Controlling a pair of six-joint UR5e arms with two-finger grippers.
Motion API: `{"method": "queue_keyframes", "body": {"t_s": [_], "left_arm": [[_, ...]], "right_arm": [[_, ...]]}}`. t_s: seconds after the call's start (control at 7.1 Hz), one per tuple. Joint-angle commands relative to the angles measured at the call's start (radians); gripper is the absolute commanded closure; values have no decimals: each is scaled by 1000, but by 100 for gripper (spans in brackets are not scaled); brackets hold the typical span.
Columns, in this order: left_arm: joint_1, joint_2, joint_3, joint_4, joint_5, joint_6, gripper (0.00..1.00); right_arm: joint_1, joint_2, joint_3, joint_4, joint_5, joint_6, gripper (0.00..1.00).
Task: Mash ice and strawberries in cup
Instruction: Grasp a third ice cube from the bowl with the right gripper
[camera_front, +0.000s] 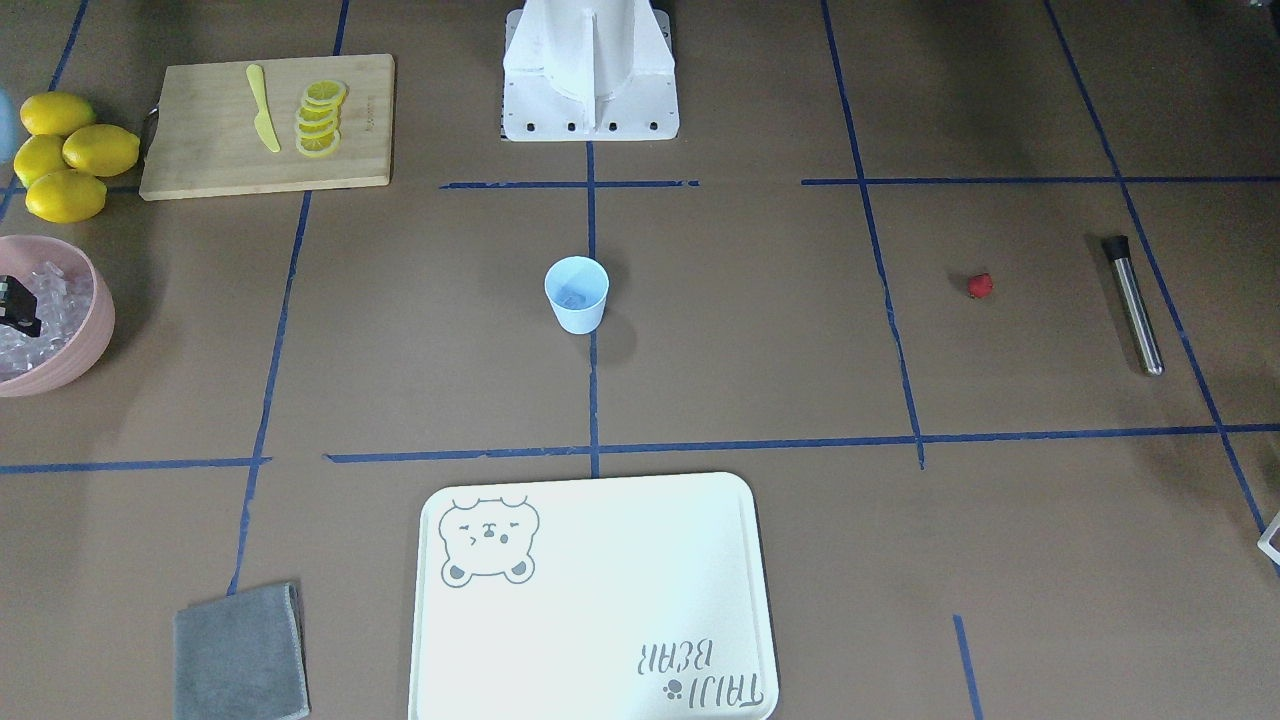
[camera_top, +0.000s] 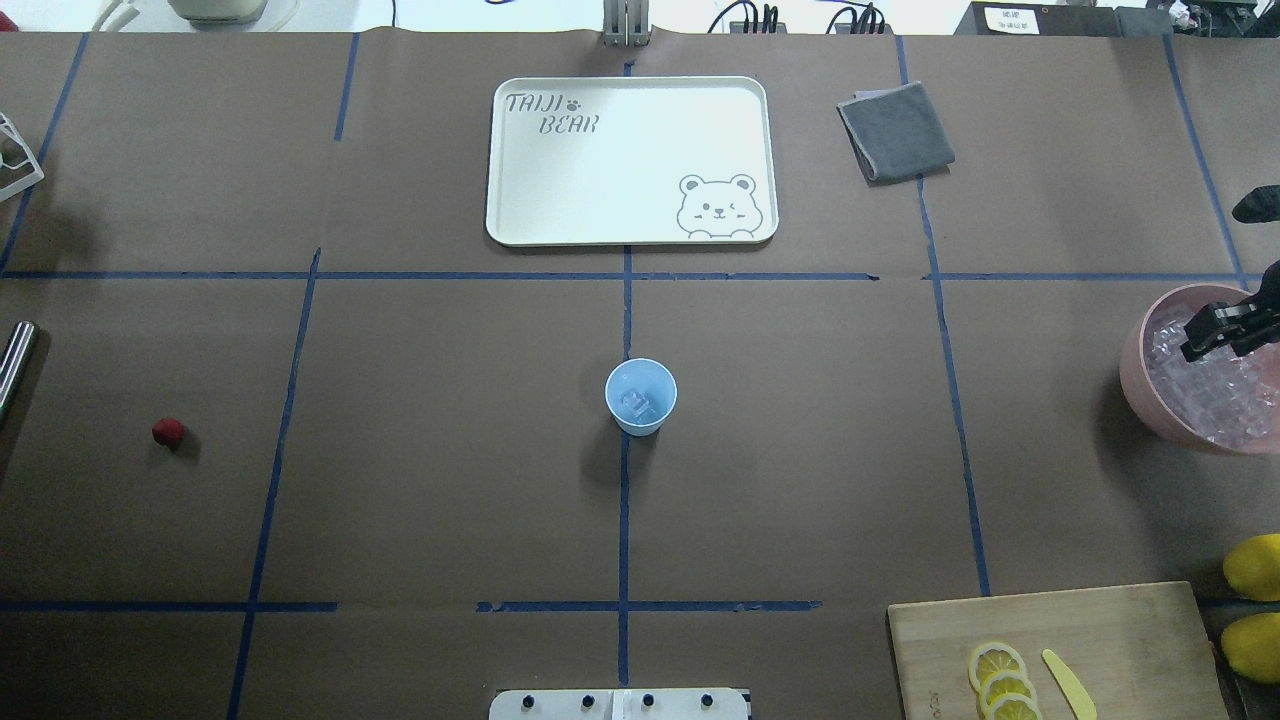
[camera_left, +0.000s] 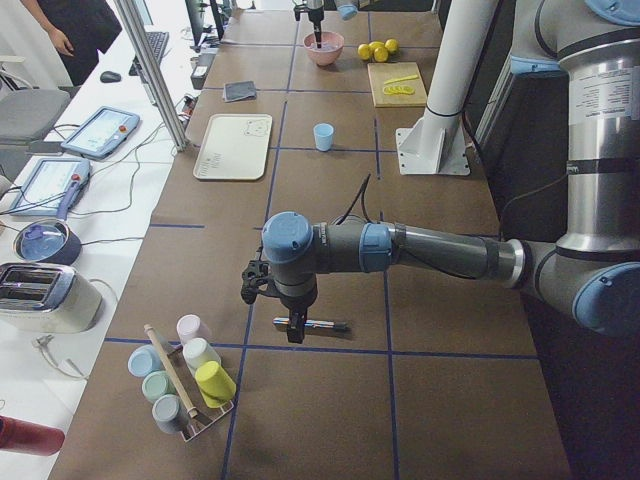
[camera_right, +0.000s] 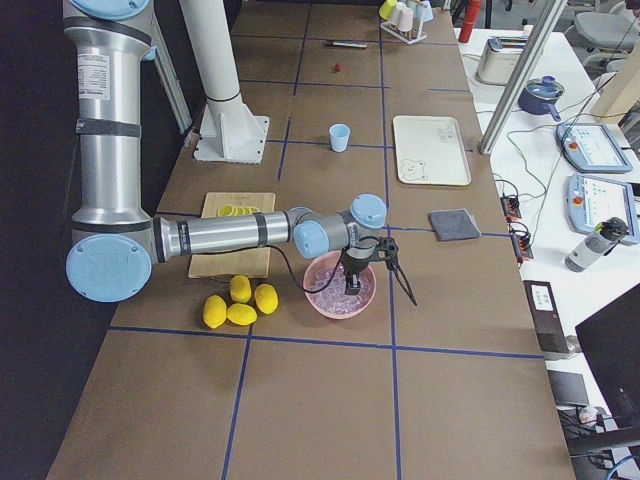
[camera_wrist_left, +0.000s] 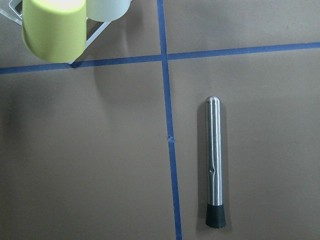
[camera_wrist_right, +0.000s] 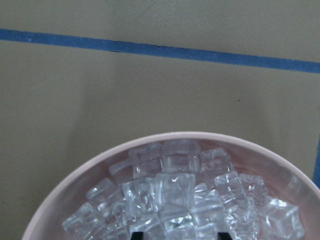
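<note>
1. Table (camera_top: 450, 450): brown surface, blue tape grid.
2. Tray (camera_top: 600, 180): white with a bear print, top centre of the overhead view.
3. Wooden board (camera_front: 200, 150): upper left of the front view, carrying lemon slices (camera_front: 320, 118) and a yellow knife (camera_front: 262, 108). Whole lemons (camera_front: 70, 150) lie just left of it.
4. Pink bowl (camera_top: 1140, 390): right edge of the overhead view, heaped with ice (camera_wrist_right: 175, 200).
5. Right gripper (camera_top: 1225, 335): over the bowl, fingers spread, tips down among the cubes and closed on none.
6. Left gripper (camera_left: 293, 333): high over the muddler (camera_wrist_left: 214, 167). Cannot tell how the fingers are set.
7. Grey cloth (camera_top: 896, 130): right of the tray.
8. Cup (camera_top: 640, 397): upright at frame centre, with some ice at its bottom.
9. Strawberry (camera_top: 168, 432): on bare table at far left, well apart from the cup.
</note>
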Motion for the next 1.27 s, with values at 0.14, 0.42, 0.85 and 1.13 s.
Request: {"method": "queue_keyframes", "body": {"t_s": [0.14,0.42,0.85,1.13], "left_arm": [[0,-2,0,0,0,0,0],[0,0,-16,6,0,-2,0],[0,2,-17,9,0,-2,0],[0,2,-17,9,0,-2,0]], "right_arm": [[1,-17,9,3,-2,-44,86],[5,-28,32,1,-4,-56,95],[35,-60,215,-38,4,-47,98],[34,34,354,-201,2,18,98]]}}
